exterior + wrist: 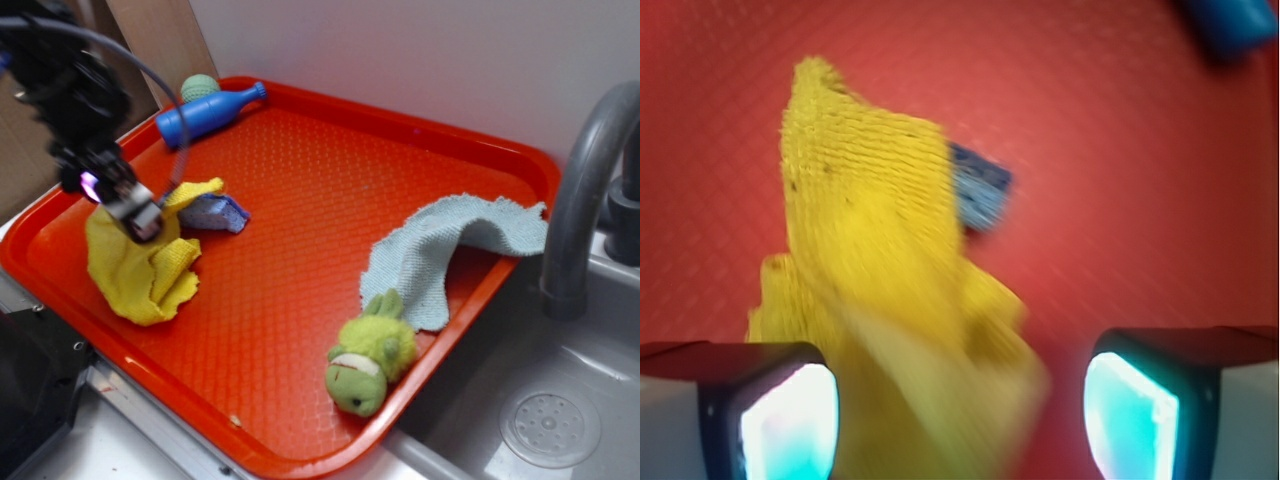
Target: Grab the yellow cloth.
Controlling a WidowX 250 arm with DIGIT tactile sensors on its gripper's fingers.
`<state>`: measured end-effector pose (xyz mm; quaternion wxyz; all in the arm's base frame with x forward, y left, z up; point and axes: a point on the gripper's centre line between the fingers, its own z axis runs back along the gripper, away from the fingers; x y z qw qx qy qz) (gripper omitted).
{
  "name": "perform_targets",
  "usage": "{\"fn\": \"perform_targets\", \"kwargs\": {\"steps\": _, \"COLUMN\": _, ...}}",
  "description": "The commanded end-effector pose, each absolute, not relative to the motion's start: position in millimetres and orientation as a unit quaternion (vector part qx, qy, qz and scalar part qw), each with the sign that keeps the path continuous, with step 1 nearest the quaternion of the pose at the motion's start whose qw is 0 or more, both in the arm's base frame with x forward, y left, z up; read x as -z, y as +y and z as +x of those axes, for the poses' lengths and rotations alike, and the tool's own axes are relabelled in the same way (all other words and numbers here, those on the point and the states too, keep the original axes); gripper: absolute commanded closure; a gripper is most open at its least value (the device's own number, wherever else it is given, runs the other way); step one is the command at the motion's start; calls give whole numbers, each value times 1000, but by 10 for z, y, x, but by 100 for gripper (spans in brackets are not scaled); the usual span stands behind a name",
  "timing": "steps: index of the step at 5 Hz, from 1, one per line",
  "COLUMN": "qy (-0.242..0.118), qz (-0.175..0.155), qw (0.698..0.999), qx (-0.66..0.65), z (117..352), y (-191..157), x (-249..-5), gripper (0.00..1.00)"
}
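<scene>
One yellow cloth (875, 290) lies bunched on the red tray (330, 200), rising between the fingers of the gripper (960, 410), which stand apart, apparently poised to pinch its raised fold. Just beyond the gripper, a blue sponge (980, 185) peeks from behind the cloth.

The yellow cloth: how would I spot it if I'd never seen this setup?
Find the big red tray beside the sink. The yellow cloth lies crumpled at its left edge, under the robot's claw, touching a small blue sponge. It is the only bright yellow thing; the other cloth is pale blue-grey.
</scene>
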<state>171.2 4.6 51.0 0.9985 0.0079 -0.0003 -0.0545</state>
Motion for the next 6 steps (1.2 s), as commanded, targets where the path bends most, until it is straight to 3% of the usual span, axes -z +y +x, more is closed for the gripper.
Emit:
{"fn": "perform_targets", "kwargs": {"steps": 1, "qy": -16, "qz": 27, "qw": 999, "qx": 28, "z": 1808, "y": 46, "x": -318, "gripper": 100}}
{"fn": "perform_targets", "kwargs": {"steps": 2, "qy": -20, "qz": 15, "qw": 999, "qx": 32, "z": 1806, "y": 77, "x": -412, "gripper": 100}}
{"fn": "perform_targets", "kwargs": {"steps": 4, "qy": -19, "qz": 34, "qw": 999, "qx": 22, "z": 1719, "y": 160, "x": -580, "gripper": 100}}
{"fn": "perform_targets", "kwargs": {"steps": 5, "qy": -44, "qz": 31, "qw": 999, "qx": -7, "z": 1626, "y": 231, "x": -1037, "gripper": 100}}
{"fn": "perform_targets", "kwargs": {"steps": 6, "qy": -64, "qz": 6, "qw": 997, "qx": -45, "z": 1593, "y": 237, "x": -1528, "gripper": 100}}
